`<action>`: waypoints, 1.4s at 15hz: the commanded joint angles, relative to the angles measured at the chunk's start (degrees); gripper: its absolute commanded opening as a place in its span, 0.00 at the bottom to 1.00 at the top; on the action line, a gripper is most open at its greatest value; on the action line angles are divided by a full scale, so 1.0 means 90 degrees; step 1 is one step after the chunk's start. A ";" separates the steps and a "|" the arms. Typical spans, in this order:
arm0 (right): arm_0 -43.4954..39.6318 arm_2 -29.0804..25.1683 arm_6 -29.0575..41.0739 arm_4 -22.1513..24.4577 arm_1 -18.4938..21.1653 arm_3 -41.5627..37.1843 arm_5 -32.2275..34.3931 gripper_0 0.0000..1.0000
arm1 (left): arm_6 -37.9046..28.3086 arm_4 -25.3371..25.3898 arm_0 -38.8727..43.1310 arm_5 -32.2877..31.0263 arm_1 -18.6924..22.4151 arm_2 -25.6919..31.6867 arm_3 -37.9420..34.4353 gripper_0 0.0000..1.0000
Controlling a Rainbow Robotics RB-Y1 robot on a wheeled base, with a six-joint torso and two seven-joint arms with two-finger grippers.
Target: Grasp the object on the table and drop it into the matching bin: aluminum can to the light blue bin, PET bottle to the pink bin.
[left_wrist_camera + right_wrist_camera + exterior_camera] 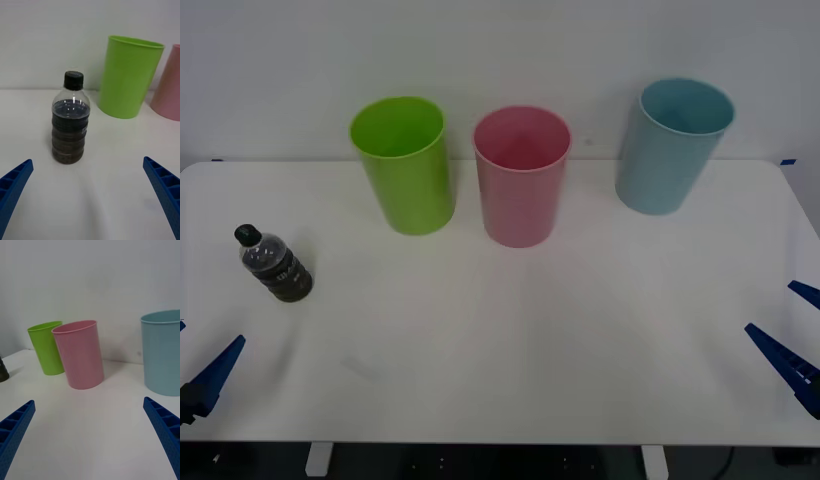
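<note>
The PET bottle [275, 265], small and clear with a black cap and dark contents, stands upright near the left end of the white table [500, 350]. In the left wrist view the bottle [71, 123] stands a short way ahead of my open left gripper [88, 161], apart from both fingers. That left gripper [195, 350] sits at the table's front left corner. The pink bin [520, 180] stands at the back centre and the light blue bin [670, 150] at the back right. My right gripper [792, 325] is open at the right edge, facing both bins, with nothing between its fingers.
A lime green bin [405, 165] stands left of the pink one, between it and the bottle. A white wall rises right behind the bins. A wide stretch of bare tabletop lies in front of the bins.
</note>
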State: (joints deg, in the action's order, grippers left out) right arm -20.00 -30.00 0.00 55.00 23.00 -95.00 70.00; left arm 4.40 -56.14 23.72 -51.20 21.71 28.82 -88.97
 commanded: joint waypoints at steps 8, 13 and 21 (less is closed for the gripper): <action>0.0000 0.0000 0.0000 0.0000 0.0000 0.0000 0.0000 1.00 | 0.0576 -0.0022 -0.0781 0.0933 0.0000 -0.0468 0.0794 1.00; 0.0000 0.0000 0.0000 0.0000 0.0000 0.0000 0.0000 1.00 | 0.0654 -0.0031 -0.1386 0.1128 -0.0009 -0.0673 0.1301 1.00; 0.0000 0.0000 0.0000 0.0000 0.0000 0.0000 0.0000 1.00 | 0.0742 -0.0217 -0.2158 0.1900 -0.0058 -0.1083 0.1682 1.00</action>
State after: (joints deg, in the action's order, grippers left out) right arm -20.00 -30.00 0.00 55.00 23.00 -95.00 70.00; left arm 10.89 -58.08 5.36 -34.12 21.27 19.00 -75.03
